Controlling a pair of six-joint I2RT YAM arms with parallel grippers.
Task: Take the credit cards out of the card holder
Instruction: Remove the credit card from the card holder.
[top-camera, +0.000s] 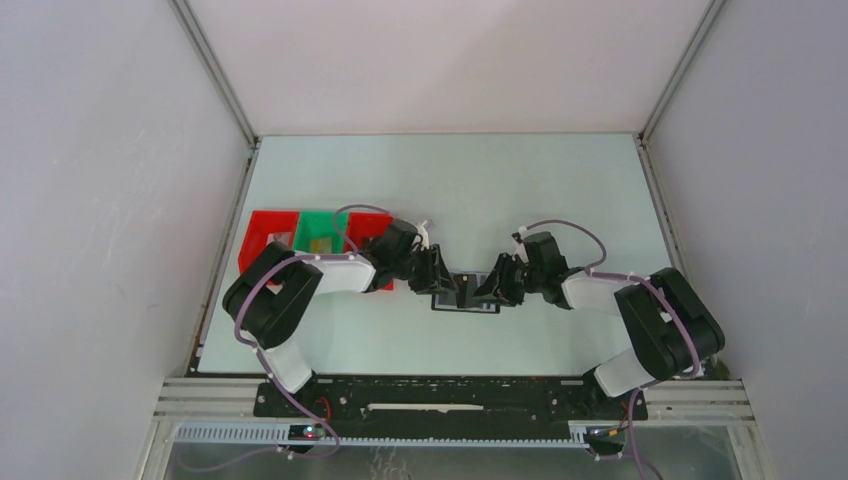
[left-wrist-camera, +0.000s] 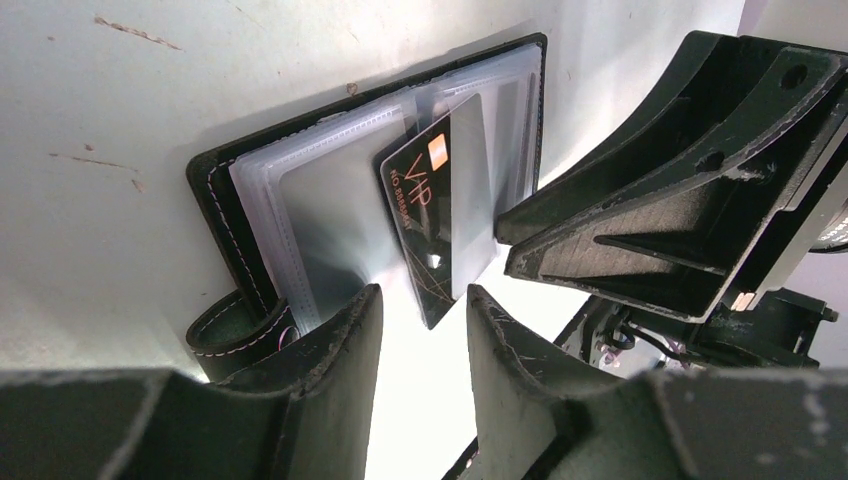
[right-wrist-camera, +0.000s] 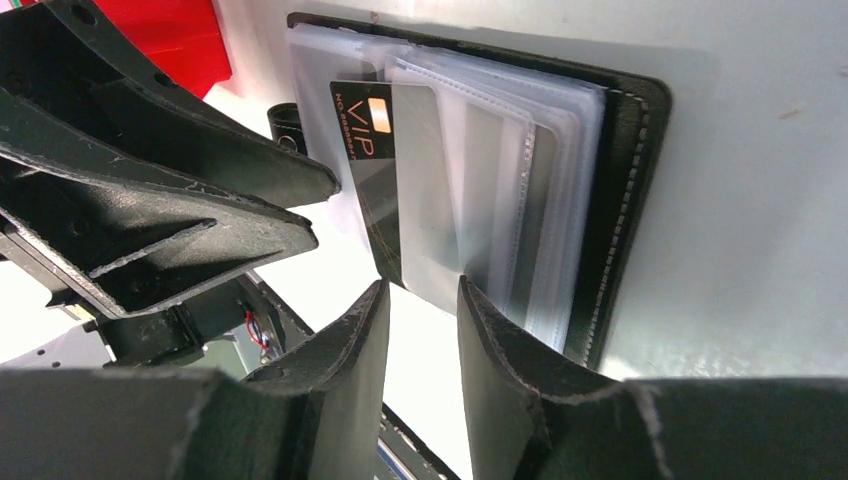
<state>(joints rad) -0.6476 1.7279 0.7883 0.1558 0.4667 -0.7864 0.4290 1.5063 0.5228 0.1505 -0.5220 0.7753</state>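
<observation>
The black card holder (top-camera: 443, 303) lies open on the table, its clear sleeves (left-wrist-camera: 330, 210) fanned upward. A black credit card marked VIP (left-wrist-camera: 440, 215) sticks partly out of a sleeve, and its lower corner points into the gap of my left gripper (left-wrist-camera: 425, 295). That gripper is open, with room on both sides of the corner. My right gripper (right-wrist-camera: 422, 290) is open too and faces the same card (right-wrist-camera: 365, 170) from the other side, its tips just short of a pale sleeve (right-wrist-camera: 430, 210). Both grippers (top-camera: 447, 283) (top-camera: 492, 285) meet over the holder.
A red tray (top-camera: 265, 240) and a green tray (top-camera: 320, 232) stand to the left, behind my left arm. The holder's strap tab (left-wrist-camera: 225, 335) curls up beside my left finger. The two grippers' fingers are close together over the holder.
</observation>
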